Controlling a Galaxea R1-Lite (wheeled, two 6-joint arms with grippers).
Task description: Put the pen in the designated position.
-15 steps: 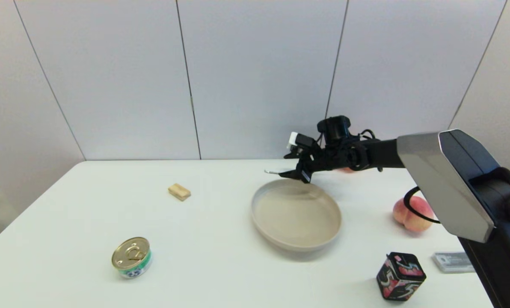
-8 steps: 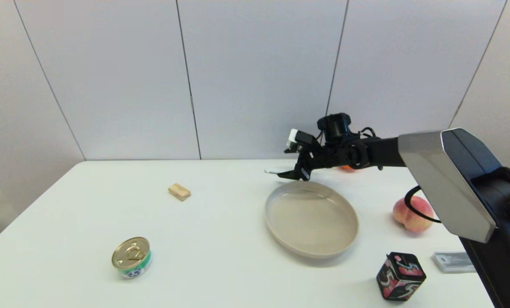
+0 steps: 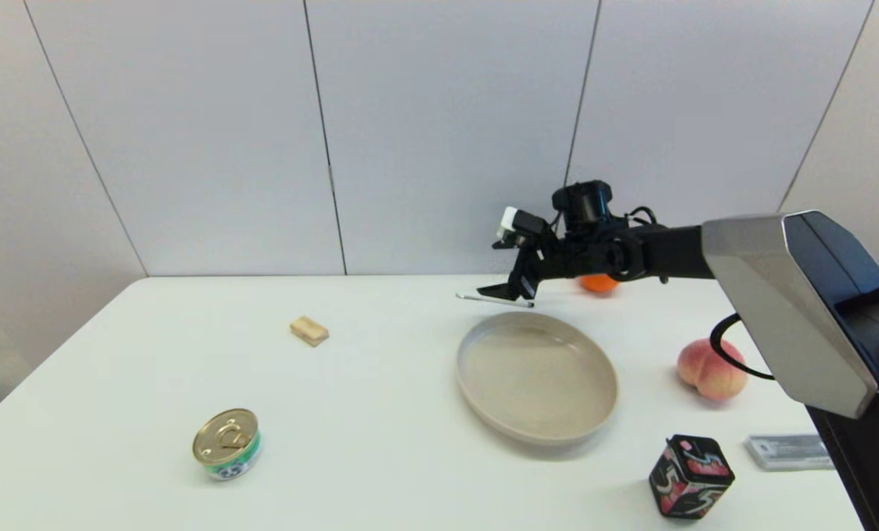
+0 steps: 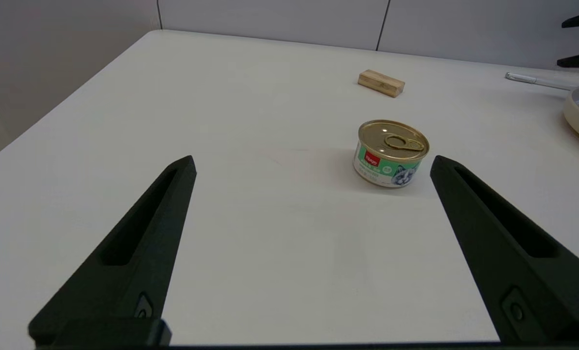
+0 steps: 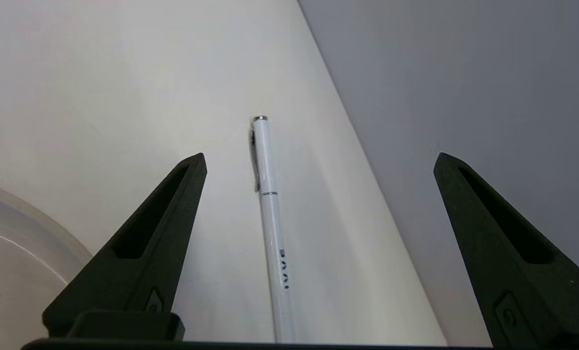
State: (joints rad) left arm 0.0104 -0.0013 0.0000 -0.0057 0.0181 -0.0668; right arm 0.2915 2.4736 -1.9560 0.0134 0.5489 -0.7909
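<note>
Pale grey wall panels are standing behind a white table (image 3: 351,413), and in the head view the right gripper (image 3: 515,290) is hovering at the far edge, fingers spread, directly over the pen (image 3: 492,299), which is lying flat on the bare tabletop just beyond the rim of the beige plate (image 3: 476,394). An orange (image 3: 599,283) is peeking out behind the arm, a peach (image 3: 711,369) is sitting to the plate's right, and a patterned box (image 3: 690,476), a tin can (image 3: 227,445) and a wooden block (image 3: 309,330) are lying well apart from the pen. In the left wrist view the left gripper (image 4: 314,170) is waiting near the robot, open and holding nothing, with the can ahead of it and the pen (image 4: 532,79) showing far off beside the plate. In the right wrist view the pen (image 5: 271,214) is lying free between the wide-open fingers (image 5: 139,243), touching neither, close to the table's far edge and the wall. The risks, as I judge them: a round barrel is liable to roll if a finger brushes it, toward either the plate or the table edge; and any descent here is crowding the plate rim, so a clip could shove the plate into the pen.
</note>
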